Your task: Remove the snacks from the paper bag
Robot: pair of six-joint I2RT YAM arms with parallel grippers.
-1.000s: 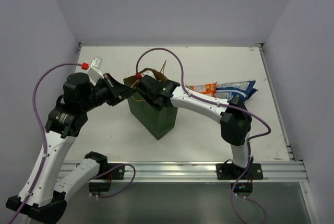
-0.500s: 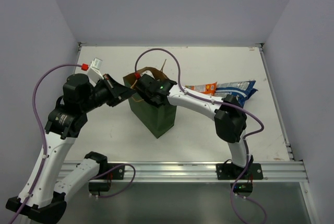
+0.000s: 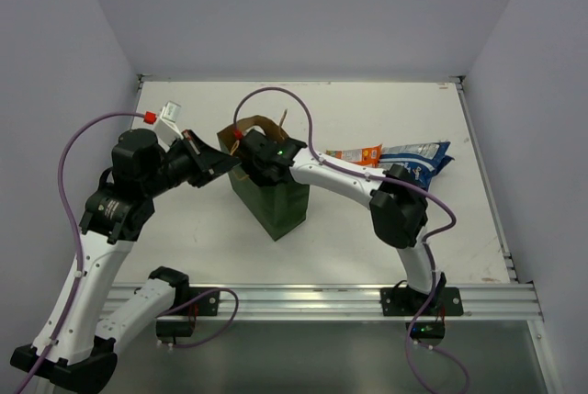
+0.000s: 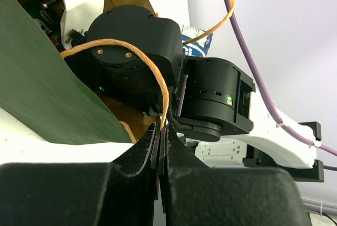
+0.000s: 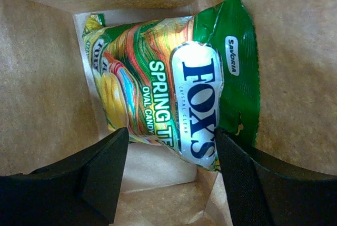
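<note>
1. Left gripper (image 4: 162, 131) pinched shut on the paper bag (image 3: 276, 206) handle (image 4: 131, 52).
2. Right gripper (image 5: 168, 155) is down inside, jaws wide apart either side of a green packet (image 5: 174, 94).
3. White table (image 3: 367, 109), blue-and-white bag (image 3: 418, 155) off right, pale walls (image 3: 303, 8).

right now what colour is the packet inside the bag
Mainly green packet, yellow-orange swirls; clearest in right wrist view.

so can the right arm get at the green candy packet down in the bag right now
Probably yes: the right arm has its open jaws inside the paper bag, the green packet straight ahead, nothing between. The left arm pinches a handle, steadying the bag.
</note>
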